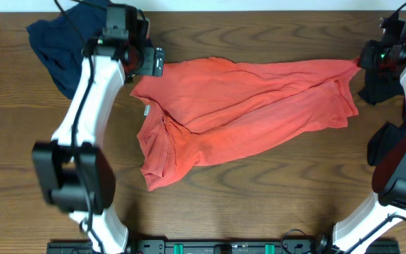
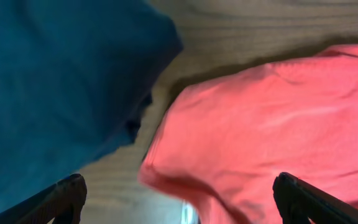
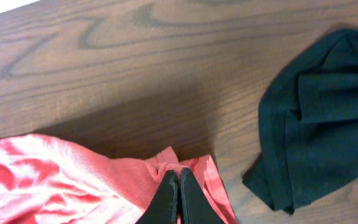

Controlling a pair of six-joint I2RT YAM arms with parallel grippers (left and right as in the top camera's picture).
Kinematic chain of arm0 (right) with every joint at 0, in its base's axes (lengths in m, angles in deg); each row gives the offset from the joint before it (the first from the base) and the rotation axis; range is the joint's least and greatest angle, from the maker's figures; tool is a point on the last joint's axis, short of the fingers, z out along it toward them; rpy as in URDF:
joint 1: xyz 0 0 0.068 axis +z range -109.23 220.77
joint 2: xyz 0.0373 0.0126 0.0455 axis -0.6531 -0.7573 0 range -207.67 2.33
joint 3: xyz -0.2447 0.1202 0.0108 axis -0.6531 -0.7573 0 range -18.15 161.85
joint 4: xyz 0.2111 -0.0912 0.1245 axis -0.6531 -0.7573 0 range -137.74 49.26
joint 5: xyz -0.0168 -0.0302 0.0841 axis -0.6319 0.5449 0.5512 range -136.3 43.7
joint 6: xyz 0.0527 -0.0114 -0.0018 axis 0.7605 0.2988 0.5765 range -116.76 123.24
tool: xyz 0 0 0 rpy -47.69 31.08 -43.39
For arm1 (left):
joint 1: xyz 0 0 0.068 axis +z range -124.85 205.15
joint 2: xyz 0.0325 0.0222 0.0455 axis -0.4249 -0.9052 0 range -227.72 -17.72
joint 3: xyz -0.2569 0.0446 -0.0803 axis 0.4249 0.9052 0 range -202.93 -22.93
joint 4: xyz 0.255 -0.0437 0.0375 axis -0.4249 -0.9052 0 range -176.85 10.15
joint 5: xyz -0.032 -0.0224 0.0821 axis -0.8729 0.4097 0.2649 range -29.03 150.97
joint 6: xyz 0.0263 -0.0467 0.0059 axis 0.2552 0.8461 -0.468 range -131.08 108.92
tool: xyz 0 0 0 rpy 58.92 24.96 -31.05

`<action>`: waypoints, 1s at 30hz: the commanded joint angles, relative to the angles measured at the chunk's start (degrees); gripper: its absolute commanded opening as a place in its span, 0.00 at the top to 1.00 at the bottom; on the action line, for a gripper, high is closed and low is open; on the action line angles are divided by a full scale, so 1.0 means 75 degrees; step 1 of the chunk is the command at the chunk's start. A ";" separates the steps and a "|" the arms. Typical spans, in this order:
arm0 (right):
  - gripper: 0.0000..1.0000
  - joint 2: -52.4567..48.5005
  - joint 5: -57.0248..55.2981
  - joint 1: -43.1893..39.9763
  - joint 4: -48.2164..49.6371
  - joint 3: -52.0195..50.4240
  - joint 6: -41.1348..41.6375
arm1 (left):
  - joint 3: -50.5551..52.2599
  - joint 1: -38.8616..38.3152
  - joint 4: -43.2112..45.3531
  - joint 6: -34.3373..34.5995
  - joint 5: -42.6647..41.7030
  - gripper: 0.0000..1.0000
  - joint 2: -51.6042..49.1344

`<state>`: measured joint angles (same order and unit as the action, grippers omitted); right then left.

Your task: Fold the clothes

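A red-orange T-shirt (image 1: 245, 106) lies stretched across the middle of the table, its left part bunched toward the front. My right gripper (image 3: 179, 174) is shut on the shirt's (image 3: 73, 180) far right corner, pinching a fold of cloth at the tips. My left gripper (image 2: 179, 196) hangs open above the shirt's (image 2: 272, 124) upper left corner, one finger (image 2: 67, 196) over the wood and the other (image 2: 300, 199) over the red cloth. Nothing is between them. A navy blue shirt (image 1: 62, 39) lies crumpled at the back left, seen close up as the blue cloth (image 2: 55, 87) in the left wrist view.
A black garment (image 3: 319, 118) lies crumpled at the right, close to the held corner, the same black heap (image 1: 379, 85) showing under the right arm from overhead. Another dark bundle (image 1: 380, 144) sits lower on the right. The table's back edge (image 1: 259, 5) runs just behind the shirts.
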<state>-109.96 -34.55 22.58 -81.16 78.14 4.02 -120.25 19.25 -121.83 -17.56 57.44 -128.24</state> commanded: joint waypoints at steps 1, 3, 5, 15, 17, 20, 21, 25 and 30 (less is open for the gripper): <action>0.99 0.0195 -0.0050 -0.0015 -0.0137 0.0111 -0.0087 | -0.0851 -0.0032 -0.0023 -0.0513 -0.0606 0.03 -0.0775; 0.99 0.0195 -0.0052 -0.0015 -0.0248 0.0111 -0.0087 | -0.1215 -0.0047 -0.0017 -0.0627 -0.0600 0.03 -0.1250; 0.99 0.0195 -0.0052 -0.0015 -0.0329 0.0111 -0.0087 | -0.1390 -0.0047 0.0041 -0.0717 -0.0597 0.04 -0.1580; 0.98 0.0192 -0.0055 -0.0015 -0.0504 0.0111 -0.0087 | -0.1463 -0.0055 0.0868 -0.0871 -0.0801 0.03 -0.2474; 0.98 0.0195 -0.0055 -0.0015 -0.0501 0.0111 -0.0085 | -0.1463 -0.0076 0.0880 -0.0909 -0.0854 0.03 -0.2588; 0.98 0.0195 -0.0052 -0.0015 -0.0507 0.0111 -0.0082 | -0.1463 -0.0105 0.0863 -0.0965 -0.0857 0.03 -0.2771; 0.98 0.0195 -0.0052 -0.0015 -0.0507 0.0111 -0.0082 | -0.1463 -0.0125 0.0845 -0.0962 -0.0868 0.03 -0.2833; 0.98 0.0192 -0.0052 -0.0015 -0.0504 0.0111 -0.0082 | -0.1434 -0.0277 0.0799 -0.1035 -0.0874 0.03 -0.3069; 0.98 0.0192 -0.0055 -0.0015 -0.0504 0.0111 -0.0082 | -0.1434 -0.0478 0.0871 -0.1224 -0.0845 0.04 -0.3223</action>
<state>-109.96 -34.57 22.58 -84.86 78.14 4.04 -129.91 16.44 -115.53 -25.04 51.86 -152.04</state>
